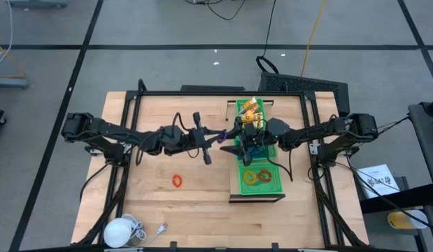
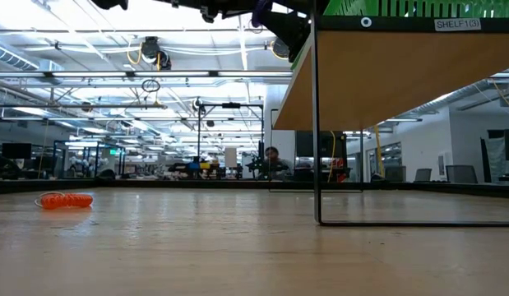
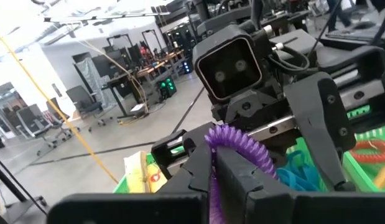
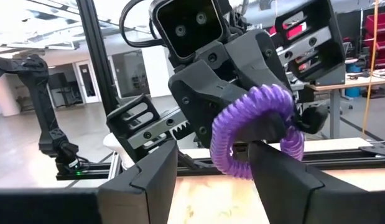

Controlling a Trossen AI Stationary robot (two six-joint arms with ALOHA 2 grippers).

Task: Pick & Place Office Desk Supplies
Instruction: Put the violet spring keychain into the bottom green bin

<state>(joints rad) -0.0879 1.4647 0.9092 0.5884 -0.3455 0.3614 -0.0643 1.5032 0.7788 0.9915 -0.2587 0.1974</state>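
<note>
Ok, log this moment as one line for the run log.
left gripper: shut on purple ring, raised beside tray | right gripper: open, facing ring | orange ring: on table

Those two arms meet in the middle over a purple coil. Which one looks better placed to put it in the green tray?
Probably the right. The left gripper grips the purple ring; the right gripper, jaws open around it, already hovers beside the green tray, likely ready to receive it.

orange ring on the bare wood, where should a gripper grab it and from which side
The orange ring lies flat and alone on the table, clear of the green tray. Probably best from straight above, one finger inside the loop, one outside, pinching the coil.
</note>
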